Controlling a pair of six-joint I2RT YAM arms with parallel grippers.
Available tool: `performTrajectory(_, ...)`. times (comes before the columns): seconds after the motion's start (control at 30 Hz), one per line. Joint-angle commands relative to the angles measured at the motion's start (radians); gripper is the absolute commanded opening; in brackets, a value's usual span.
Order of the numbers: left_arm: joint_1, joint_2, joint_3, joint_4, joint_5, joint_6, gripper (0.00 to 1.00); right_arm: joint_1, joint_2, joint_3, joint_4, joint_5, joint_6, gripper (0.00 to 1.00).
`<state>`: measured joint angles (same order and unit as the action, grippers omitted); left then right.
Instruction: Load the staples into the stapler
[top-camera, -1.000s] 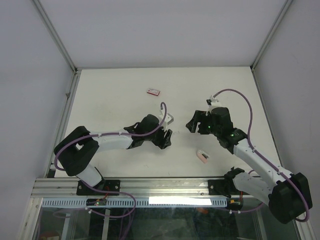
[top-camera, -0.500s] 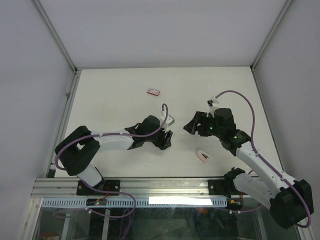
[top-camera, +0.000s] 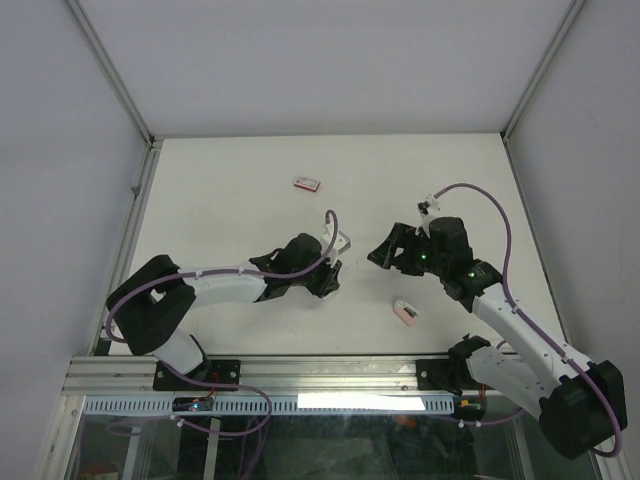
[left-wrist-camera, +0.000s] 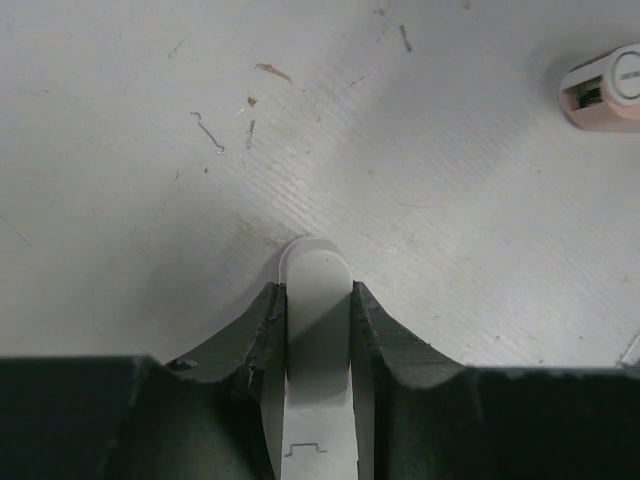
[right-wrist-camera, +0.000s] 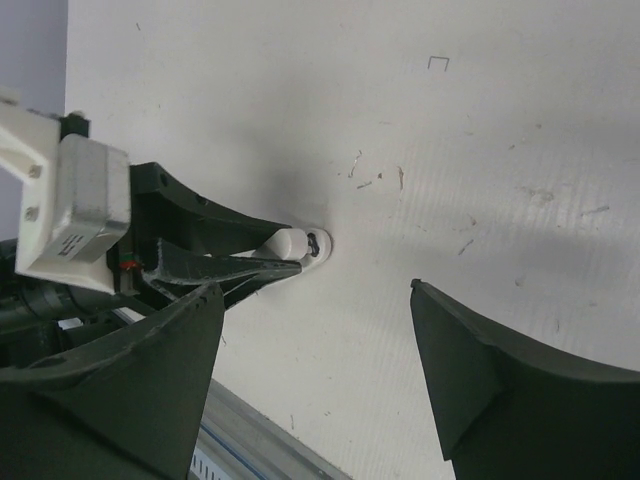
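Note:
My left gripper (top-camera: 328, 274) is shut on a white, round-ended flat stapler piece (left-wrist-camera: 318, 300) with a staple mark on it, its tip resting near the table. The right wrist view shows that piece's tip (right-wrist-camera: 300, 245) sticking out of the left jaws. My right gripper (top-camera: 385, 250) is open and empty, just right of the left one; in its own view (right-wrist-camera: 315, 290) the jaws stand wide apart. The red-pink staple box (top-camera: 307, 183) lies far back on the table. No staple strip shows.
A small pink and white object (top-camera: 404, 313) lies near the front, also in the left wrist view (left-wrist-camera: 605, 88). Loose bent staples (left-wrist-camera: 210, 130) and bits are scattered on the white table (top-camera: 220, 200). A metal rail (top-camera: 300, 372) runs along the front edge.
My right gripper has shifted a little nearer the left gripper. My left gripper has edged slightly and closed on the white piece.

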<state>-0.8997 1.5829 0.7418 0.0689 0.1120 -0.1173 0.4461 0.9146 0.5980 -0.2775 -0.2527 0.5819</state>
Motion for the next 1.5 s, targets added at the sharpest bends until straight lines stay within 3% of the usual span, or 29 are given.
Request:
performTrajectory(0.0, -0.088, -0.195, 0.002, 0.056, -0.078, 0.024, 0.00, -0.010, 0.006, 0.049, -0.068, -0.024, 0.083, 0.76)
performTrajectory(0.2, -0.284, -0.382, -0.017, 0.096, -0.236, 0.098, 0.00, -0.025, -0.016, 0.031, -0.059, -0.291, 0.159, 0.70)
performTrajectory(0.5, -0.300, -0.460, -0.021, 0.042, -0.224, 0.108, 0.00, -0.058, -0.115, 0.030, -0.072, -0.463, 0.189, 0.52)
performTrajectory(0.6, -0.299, -0.477, -0.032, 0.044, -0.243, 0.110, 0.00, -0.057, -0.112, 0.025, -0.073, -0.524, 0.179, 0.50)
performTrajectory(1.07, -0.301, -0.504, -0.035, 0.069, -0.204, 0.114, 0.00, -0.055, -0.030, -0.001, 0.021, -0.656, 0.204, 0.39)
performTrajectory(1.47, -0.308, -0.500, -0.026, 0.078, -0.191, 0.111, 0.00, -0.027, 0.009, -0.021, 0.070, -0.651, 0.233, 0.31)
